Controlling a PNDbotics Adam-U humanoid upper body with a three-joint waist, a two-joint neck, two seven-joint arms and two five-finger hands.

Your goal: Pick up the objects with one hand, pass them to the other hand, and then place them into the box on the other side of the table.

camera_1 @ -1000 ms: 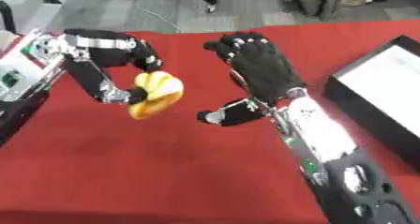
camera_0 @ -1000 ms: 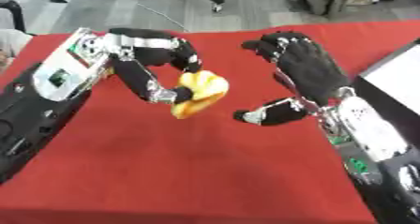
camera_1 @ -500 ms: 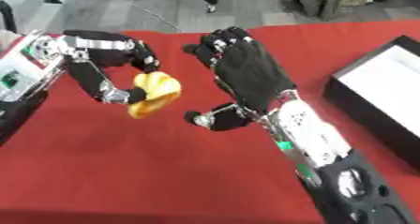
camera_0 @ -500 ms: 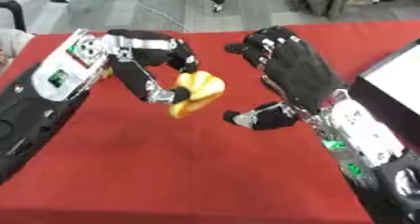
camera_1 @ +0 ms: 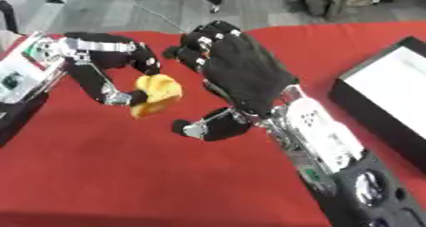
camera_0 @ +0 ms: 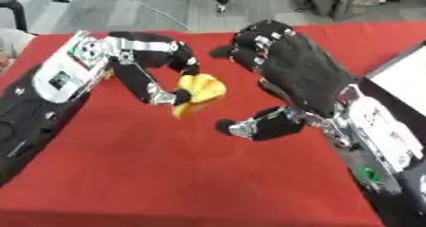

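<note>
The yellow object [camera_0: 198, 95] is held above the red table [camera_0: 166, 174], left of centre, pinched between the curled fingers and thumb of the left hand [camera_0: 162, 74]. Just right of it, the right hand [camera_0: 293, 79] is open, fingers spread toward the object. The box [camera_1: 391, 98] sits at the right edge.

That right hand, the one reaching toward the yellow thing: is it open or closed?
Open. The right hand has its fingers spread and its thumb out, holding nothing. The yellow object sits in the left hand, whose fingers curl round it.
</note>
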